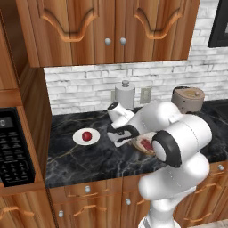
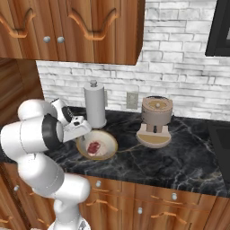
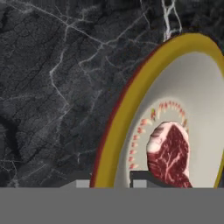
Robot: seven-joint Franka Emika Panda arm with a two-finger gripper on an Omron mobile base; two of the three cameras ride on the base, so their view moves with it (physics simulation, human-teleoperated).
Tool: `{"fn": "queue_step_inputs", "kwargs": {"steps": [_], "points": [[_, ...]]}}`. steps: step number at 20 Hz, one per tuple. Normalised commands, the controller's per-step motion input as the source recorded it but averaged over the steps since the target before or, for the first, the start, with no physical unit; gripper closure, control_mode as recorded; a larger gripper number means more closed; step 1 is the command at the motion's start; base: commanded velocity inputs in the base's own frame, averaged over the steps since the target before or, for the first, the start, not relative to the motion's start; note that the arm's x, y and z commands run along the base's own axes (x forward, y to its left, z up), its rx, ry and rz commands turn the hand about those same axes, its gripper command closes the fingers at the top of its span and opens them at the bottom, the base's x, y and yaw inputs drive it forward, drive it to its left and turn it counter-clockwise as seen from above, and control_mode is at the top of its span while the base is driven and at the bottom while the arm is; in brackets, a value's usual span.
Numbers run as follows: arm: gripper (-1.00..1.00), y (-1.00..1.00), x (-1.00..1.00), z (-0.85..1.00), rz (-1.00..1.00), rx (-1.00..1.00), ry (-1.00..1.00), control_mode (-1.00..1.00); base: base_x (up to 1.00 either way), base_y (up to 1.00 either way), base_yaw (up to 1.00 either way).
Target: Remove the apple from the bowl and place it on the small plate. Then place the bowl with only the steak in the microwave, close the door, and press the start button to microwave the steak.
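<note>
Apple [image 1: 87, 135] sits on the small plate [image 1: 78, 138], left of the bowl [image 2: 109, 144] on the dark counter [image 1: 75, 162]. Bowl holds only the steak [image 3: 169, 154], so the first step looks done.

Gripper [image 3: 109, 183] is at the bowl's left rim: in the hand view one finger sits outside the golden rim, the other inside, just beside the steak. Jaws are narrow and straddle the rim; a firm clamp can't be told.

Microwave [image 1: 13, 147] is well apart at far left, past the plate. The bowl likely has to travel that way.
</note>
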Motion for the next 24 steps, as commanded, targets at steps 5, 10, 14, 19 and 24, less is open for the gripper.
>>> {"fn": "queue_step_inputs", "kwargs": {"steps": [5,10,14,19,24], "points": [[1.00,0.00,-0.26,0.41,0.00,-0.12,-0.08,-1.00,0.00,0.00,0.00],[1.00,0.00,-0.39,0.57,0.00,-0.14,-0.01,-1.00,0.00,0.00,0.00],[1.00,0.00,-0.71,0.71,0.00,-0.07,0.00,-1.00,0.00,0.00,0.00],[1.00,0.00,-0.98,0.47,0.05,0.00,0.00,-1.00,0.00,0.00,0.00],[1.00,0.00,-0.66,0.55,0.11,-0.09,0.00,-1.00,0.00,0.00,0.00]]}}
